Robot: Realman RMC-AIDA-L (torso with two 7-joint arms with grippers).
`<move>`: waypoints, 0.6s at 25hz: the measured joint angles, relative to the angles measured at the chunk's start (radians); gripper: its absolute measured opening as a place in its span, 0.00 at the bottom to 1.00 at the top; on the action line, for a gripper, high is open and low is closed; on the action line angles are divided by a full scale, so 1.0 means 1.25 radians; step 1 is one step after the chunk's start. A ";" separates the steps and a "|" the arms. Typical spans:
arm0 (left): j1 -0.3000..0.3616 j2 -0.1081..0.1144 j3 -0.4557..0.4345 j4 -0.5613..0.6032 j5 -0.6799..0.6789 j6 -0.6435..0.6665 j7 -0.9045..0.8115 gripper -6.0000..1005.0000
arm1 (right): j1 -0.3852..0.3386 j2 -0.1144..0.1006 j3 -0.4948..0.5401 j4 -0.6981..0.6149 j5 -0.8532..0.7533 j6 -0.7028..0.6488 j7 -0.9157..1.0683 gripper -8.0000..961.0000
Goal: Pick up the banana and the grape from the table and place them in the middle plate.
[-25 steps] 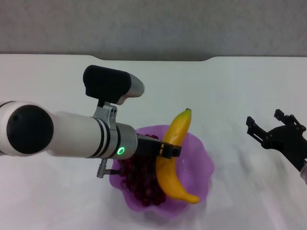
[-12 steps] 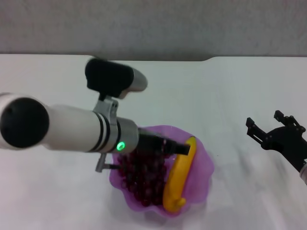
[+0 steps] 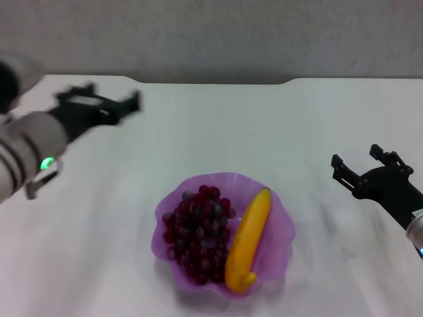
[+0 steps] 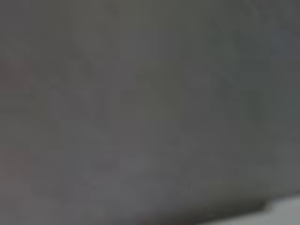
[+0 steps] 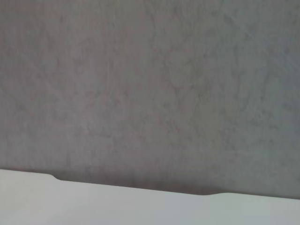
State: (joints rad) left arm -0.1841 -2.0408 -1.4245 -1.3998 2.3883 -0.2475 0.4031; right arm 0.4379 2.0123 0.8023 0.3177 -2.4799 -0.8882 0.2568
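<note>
Head view has the curved yellow banana [image 3: 246, 242] and the dark red-purple grape bunch [image 3: 197, 232] side by side in the scalloped translucent purple plate [image 3: 285, 228], near the white table's [image 3: 218, 132] front edge. Left gripper [image 3: 98, 105] hovers over the far left corner, fingers apart and empty; right gripper [image 3: 362, 169] sits spread open by the right edge. Both wrist cams only catch the grey wall [image 5: 150, 89], plus a sliver of table edge.

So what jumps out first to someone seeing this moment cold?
The purple scalloped plate near the table's front centre, holding the dark grape bunch with the banana lying along its right side. Then the two arms standing clear: left gripper far left, right gripper at the right, jaws open, both empty.
</note>
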 joint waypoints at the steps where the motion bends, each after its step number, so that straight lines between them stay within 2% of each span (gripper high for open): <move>1: 0.011 0.000 0.010 0.015 0.000 0.049 0.008 0.89 | 0.000 0.000 0.000 0.000 0.000 0.000 0.000 0.92; 3: 0.047 0.000 0.056 0.083 -0.002 0.255 0.020 0.89 | -0.001 0.000 0.000 -0.001 0.001 0.000 0.000 0.92; 6: 0.067 0.001 0.126 0.178 0.000 0.466 0.003 0.89 | -0.002 0.000 0.000 -0.003 0.001 0.002 0.000 0.92; 8: 0.059 0.000 0.171 0.263 0.002 0.609 -0.006 0.89 | -0.002 0.000 -0.001 -0.006 -0.001 0.005 0.000 0.92; 11: 0.022 -0.006 0.253 0.492 -0.012 0.891 -0.102 0.89 | -0.001 0.000 -0.015 -0.010 -0.004 0.007 -0.011 0.92; 13: 0.003 -0.005 0.282 0.604 -0.025 1.006 -0.210 0.89 | -0.007 0.000 -0.013 -0.010 0.001 0.000 -0.041 0.92; 15: -0.018 -0.005 0.289 0.698 -0.030 1.070 -0.332 0.89 | -0.015 0.000 -0.001 -0.011 0.017 -0.013 -0.080 0.92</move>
State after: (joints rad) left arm -0.2063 -2.0467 -1.0629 -0.5277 2.3505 1.0901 -0.0116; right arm 0.4194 2.0127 0.8010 0.3042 -2.4586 -0.9047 0.1563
